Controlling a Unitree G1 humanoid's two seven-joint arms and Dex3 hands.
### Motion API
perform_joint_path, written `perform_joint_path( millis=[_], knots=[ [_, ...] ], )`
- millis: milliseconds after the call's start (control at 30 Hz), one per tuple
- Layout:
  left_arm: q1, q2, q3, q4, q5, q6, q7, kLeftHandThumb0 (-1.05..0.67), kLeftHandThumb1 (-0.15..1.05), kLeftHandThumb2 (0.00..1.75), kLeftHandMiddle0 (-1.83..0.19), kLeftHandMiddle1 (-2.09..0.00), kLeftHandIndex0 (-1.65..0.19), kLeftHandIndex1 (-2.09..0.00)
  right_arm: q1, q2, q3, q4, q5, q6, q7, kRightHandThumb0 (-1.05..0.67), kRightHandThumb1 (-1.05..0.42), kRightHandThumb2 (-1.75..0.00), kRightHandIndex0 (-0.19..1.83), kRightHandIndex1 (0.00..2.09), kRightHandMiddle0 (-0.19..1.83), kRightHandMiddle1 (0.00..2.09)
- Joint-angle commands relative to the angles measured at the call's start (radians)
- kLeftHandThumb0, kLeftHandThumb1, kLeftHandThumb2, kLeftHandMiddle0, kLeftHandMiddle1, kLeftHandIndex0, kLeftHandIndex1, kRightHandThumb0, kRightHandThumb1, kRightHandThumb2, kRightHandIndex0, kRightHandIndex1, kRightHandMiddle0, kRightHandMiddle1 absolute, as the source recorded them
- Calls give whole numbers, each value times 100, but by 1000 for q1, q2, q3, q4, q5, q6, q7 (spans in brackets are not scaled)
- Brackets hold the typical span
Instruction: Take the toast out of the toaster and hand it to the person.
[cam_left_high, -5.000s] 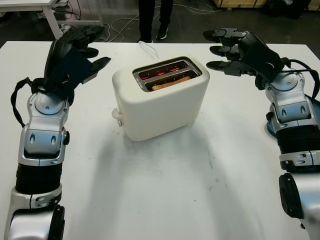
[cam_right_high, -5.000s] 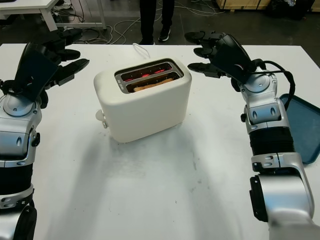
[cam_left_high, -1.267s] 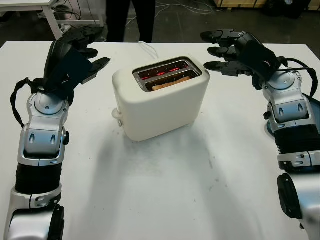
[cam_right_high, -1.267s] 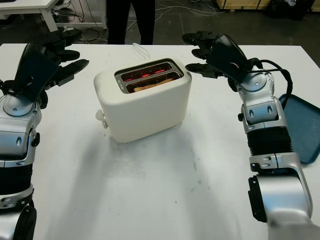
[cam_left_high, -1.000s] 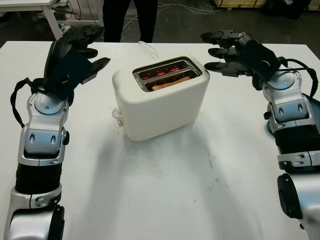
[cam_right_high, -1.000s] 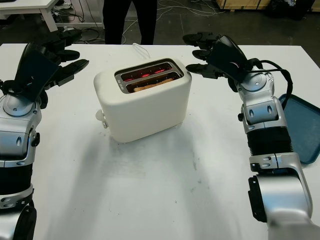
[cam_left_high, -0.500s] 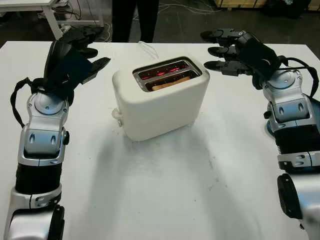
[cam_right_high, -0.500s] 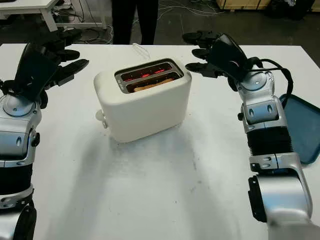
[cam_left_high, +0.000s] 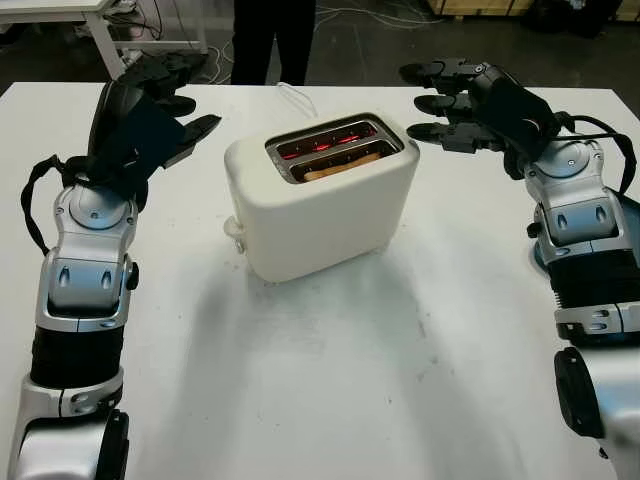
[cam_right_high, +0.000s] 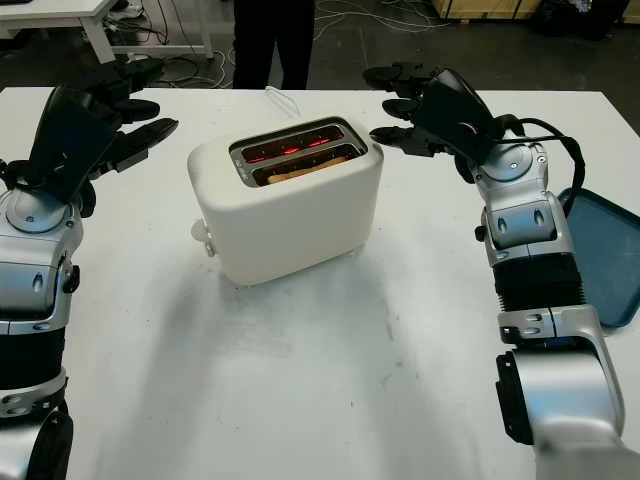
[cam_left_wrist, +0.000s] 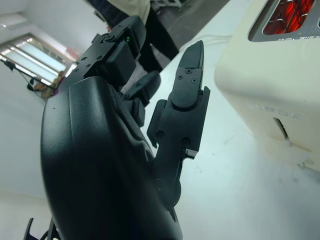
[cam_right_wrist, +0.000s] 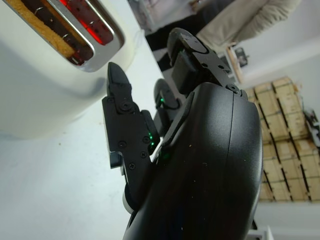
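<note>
Fingers of both hands hold nothing, and toast is not yet touched.

Right hand (cam_left_high: 455, 100) is open, up beside the far right corner of the toaster (cam_left_high: 322, 195), and compared with a second ago it has crept only a little toward the slots; left hand (cam_left_high: 165, 105) is open too, on the far left side, well apart from the toaster, and it has not moved. Meanwhile the person (cam_left_high: 272, 30) behind the table (cam_left_high: 330, 400) still stands there. So I judge the reach is only beginning, and the receiver is ready. Toast (cam_left_high: 342, 165) sits deep in the nearer slot, on its edge, its long axis along the slot, from near-left to far-right; the farther slot glows red.
</note>
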Motion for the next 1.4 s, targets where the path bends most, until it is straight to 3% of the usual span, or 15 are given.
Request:
perform_joint_path(
  millis=[0, 1367],
  knots=[
    [3, 12, 2, 6, 7, -19, -6, -27, 92, 15, -30, -80, -58, -5, 9, -2, 3, -14, -1, 12, -3, -14, -92, -12, 44, 0, 45, 0],
    [3, 12, 2, 7, 12, -19, -2, -27, 92, 15, -30, -81, -58, -5, 8, -2, 3, -9, 3, 6, -1, -14, -92, -11, 44, 0, 45, 0]
  ],
)
